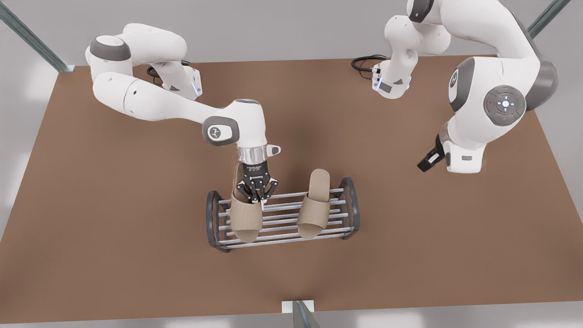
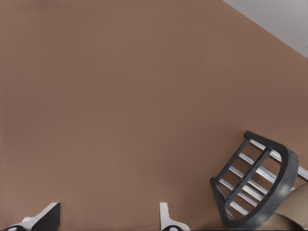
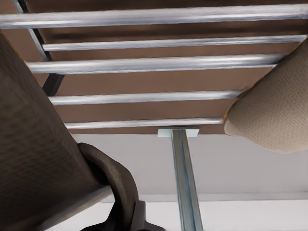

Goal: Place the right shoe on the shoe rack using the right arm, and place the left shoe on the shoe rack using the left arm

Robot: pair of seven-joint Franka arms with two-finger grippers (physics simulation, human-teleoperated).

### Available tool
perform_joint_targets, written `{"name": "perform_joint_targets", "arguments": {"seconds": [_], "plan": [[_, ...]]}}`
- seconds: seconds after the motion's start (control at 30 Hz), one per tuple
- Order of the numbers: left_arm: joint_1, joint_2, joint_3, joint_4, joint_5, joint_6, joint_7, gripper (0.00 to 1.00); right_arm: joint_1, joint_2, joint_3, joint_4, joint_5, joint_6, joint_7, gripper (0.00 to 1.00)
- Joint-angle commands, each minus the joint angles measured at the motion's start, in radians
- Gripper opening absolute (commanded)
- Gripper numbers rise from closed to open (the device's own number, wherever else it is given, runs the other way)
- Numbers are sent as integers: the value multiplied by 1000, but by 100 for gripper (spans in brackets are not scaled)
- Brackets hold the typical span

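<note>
Front view: shoe rack bears two slippers.

Held slipper above rack bars, beside another slipper.

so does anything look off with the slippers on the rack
Yes. The slipper at the front view's left sits tilted on the shoe rack, strap held in the right pincer; the other slipper lies flat. The left pincer waits apart, open.

White arms; grey joints; black cables
</note>
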Motion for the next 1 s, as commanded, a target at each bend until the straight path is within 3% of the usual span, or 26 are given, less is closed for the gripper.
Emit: {"name": "perform_joint_targets", "arguments": {"seconds": [0.0,0.27,0.63,0.67,0.7,0.97], "plan": [[-1,-1,1,0,3,-45,868,100,16,0,-13,0,-7,15,511,21],[-3,2,1,0,5,-47,865,100,73,13,-78,-4,-80,86,690,21],[-4,4,-1,0,5,-53,866,100,139,9,-188,75,-123,175,684,21],[-4,4,1,0,5,-53,866,100,148,7,-204,69,-118,175,681,49],[-4,4,-1,0,5,-53,866,100,156,6,-224,62,-120,175,683,54],[-14,4,-3,0,5,-61,863,100,125,-7,-230,-23,-120,175,684,70]]}}
